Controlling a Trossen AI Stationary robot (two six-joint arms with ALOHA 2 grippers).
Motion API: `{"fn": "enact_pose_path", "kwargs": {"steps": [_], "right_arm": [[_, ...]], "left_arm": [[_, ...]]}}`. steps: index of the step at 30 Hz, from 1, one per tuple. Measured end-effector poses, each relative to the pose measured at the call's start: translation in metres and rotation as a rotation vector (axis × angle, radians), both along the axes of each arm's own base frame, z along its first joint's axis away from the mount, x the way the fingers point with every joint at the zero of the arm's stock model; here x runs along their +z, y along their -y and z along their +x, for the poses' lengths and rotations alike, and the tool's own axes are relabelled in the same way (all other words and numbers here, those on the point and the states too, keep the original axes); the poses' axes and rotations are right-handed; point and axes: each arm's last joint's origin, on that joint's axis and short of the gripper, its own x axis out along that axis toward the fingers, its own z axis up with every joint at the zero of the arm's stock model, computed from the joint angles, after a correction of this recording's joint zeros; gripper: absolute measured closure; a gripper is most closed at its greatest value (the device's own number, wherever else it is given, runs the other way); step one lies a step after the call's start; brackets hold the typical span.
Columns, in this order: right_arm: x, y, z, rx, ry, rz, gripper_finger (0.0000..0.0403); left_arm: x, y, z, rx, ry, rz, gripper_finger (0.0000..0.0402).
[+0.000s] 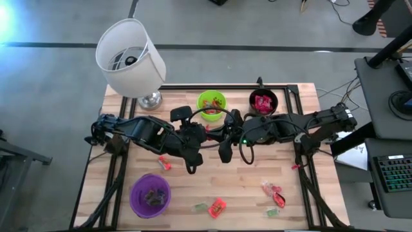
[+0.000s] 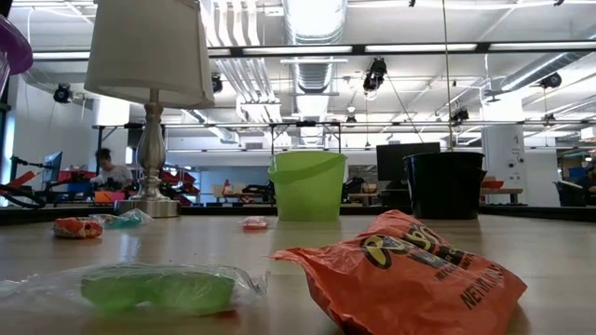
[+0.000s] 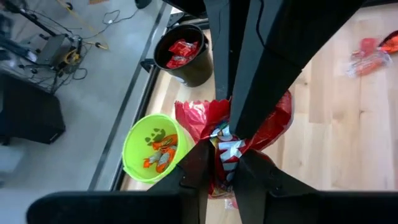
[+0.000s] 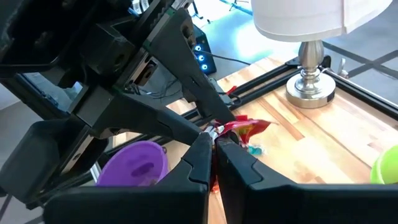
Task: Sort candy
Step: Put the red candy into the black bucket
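You have red crinkly candy wrapper (image 3: 261, 127) pinched between both claws mid-table: right gripper (image 4: 214, 148) clamped on it, left gripper (image 3: 221, 163) also gripping. Black cup (image 1: 262, 102) lies nearer right arm.

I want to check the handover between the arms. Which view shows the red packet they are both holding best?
The left wrist view: the red packet fills the middle, pinched from both sides over the table. The right wrist view shows only its crumpled tip. In the high view the arms hide it; the low view misses it.
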Motion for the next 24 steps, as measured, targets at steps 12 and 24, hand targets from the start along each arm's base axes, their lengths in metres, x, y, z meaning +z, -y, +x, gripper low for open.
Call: {"fn": "enact_pose_path", "kwargs": {"steps": [12, 24], "right_arm": [[0.0027, 0.0017, -0.0060, -0.001, -0.011, -0.007, 0.0395], [0.0082, 0.0009, -0.0046, 0.030, 0.038, -0.051, 0.0395]], "left_arm": [[0.0004, -0.0026, -0.0006, 0.007, -0.010, 0.041, 0.0328], [0.0018, -0.0044, 0.0004, -0.022, -0.025, 0.090, 0.0343]]}}
